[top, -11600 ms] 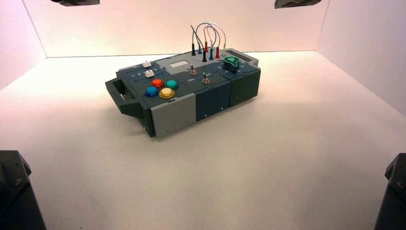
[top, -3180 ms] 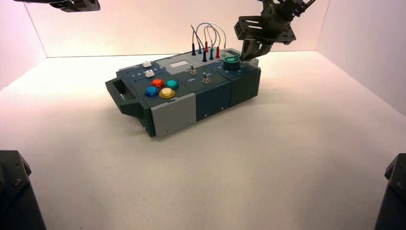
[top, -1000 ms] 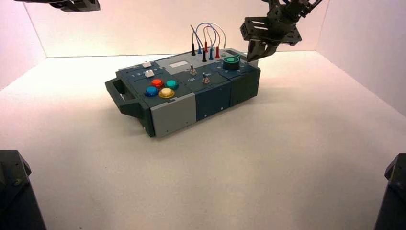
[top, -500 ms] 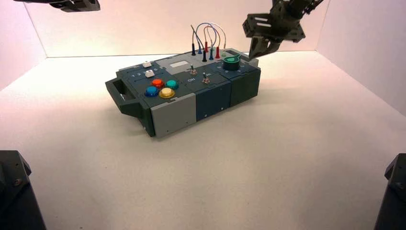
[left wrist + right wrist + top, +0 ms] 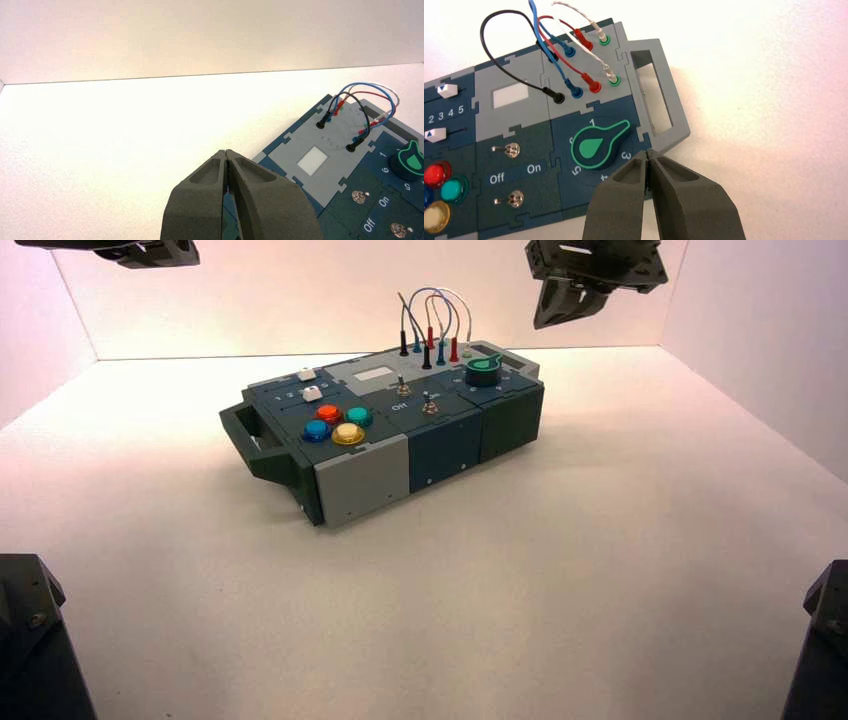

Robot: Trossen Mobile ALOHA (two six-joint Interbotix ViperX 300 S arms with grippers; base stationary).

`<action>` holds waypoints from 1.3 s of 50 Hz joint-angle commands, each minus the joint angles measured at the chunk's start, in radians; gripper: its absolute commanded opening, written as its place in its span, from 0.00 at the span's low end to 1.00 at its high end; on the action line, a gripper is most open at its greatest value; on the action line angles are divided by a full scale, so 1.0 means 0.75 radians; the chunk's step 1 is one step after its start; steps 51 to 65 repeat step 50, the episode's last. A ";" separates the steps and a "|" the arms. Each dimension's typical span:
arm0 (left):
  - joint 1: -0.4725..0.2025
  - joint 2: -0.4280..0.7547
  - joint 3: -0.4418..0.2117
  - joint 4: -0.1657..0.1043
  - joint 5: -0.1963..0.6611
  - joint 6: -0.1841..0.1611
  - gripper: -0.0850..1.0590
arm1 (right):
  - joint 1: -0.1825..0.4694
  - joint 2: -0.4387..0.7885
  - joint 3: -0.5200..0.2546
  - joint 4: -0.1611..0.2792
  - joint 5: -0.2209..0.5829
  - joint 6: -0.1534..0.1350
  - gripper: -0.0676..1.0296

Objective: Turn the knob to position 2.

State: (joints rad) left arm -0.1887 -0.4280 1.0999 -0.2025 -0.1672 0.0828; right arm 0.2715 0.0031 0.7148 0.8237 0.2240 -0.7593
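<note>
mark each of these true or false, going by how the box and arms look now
1. The green knob's pointed end lies between the 1 and the 3. True.
2. The right gripper is holding the knob. False: it hangs in the air past the knob, touching nothing.
3. The left gripper's fingers are closed together. True: in its wrist view the left gripper has its tips together.
4. The yellow push button sits next to the knob. False: it is at the box's other end, beside the blue one.
5. All the wires are black. False: there are blue, red and white ones too.
</note>
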 commanded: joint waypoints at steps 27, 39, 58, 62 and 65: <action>0.006 0.014 -0.020 0.002 -0.031 0.006 0.05 | -0.004 -0.219 0.123 0.006 -0.192 -0.002 0.04; 0.006 0.020 -0.022 0.002 -0.033 0.006 0.05 | -0.006 -0.205 0.125 0.006 -0.198 -0.002 0.04; 0.006 0.022 -0.022 0.002 -0.033 0.006 0.05 | -0.006 -0.202 0.125 0.008 -0.198 0.000 0.04; 0.006 0.022 -0.022 0.002 -0.033 0.006 0.05 | -0.006 -0.202 0.125 0.008 -0.198 0.000 0.04; 0.006 0.022 -0.022 0.002 -0.033 0.006 0.05 | -0.006 -0.202 0.125 0.008 -0.198 0.000 0.04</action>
